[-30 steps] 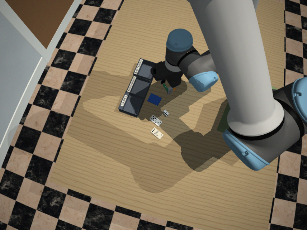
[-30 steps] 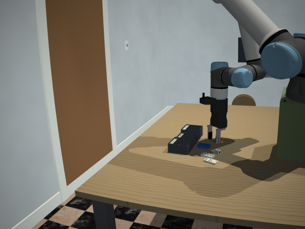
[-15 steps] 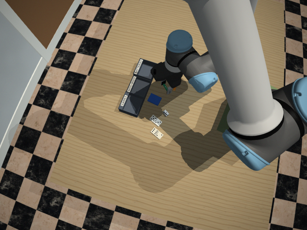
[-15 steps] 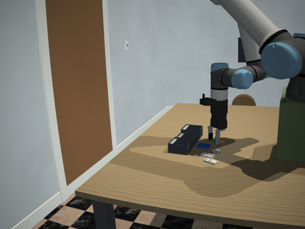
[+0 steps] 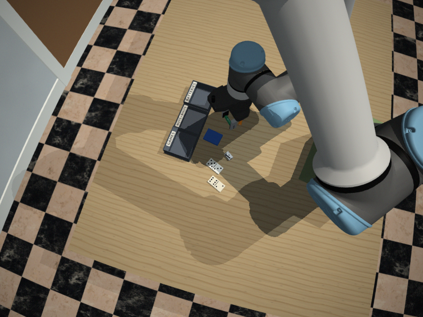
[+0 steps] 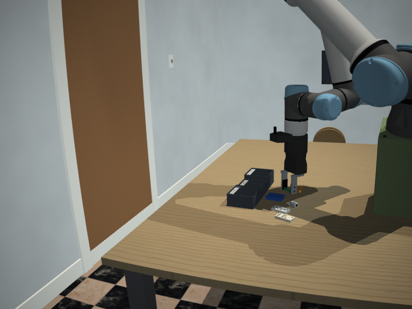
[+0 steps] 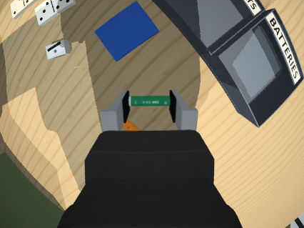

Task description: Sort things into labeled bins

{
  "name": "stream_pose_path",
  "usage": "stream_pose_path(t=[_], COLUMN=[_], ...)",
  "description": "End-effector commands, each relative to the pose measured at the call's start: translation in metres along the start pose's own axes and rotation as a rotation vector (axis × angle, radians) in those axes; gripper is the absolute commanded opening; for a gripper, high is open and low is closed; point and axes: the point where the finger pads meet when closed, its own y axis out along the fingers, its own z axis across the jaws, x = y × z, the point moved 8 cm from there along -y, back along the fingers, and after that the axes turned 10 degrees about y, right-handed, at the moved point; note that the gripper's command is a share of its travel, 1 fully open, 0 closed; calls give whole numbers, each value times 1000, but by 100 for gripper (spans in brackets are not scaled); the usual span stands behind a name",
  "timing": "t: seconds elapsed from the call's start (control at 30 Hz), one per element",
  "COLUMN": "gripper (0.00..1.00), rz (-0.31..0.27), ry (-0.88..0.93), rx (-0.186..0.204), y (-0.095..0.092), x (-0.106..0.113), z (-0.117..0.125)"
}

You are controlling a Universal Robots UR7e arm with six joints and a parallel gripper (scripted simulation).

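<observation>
Orange piece (image 7: 130, 126) mostly hidden under pincer (image 7: 149, 105), GAMES bin (image 5: 180, 141) outside wrist view
</observation>
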Motion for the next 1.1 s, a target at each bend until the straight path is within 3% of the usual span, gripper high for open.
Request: stream_pose_path(t=[0.0, 0.43, 1.07], gripper=[80, 80, 80], rz=[0, 0, 0], ry=[0, 0, 0], rx=[1, 1, 1], y=[0, 0, -57], x=[0, 0, 0], z=[0, 0, 0])
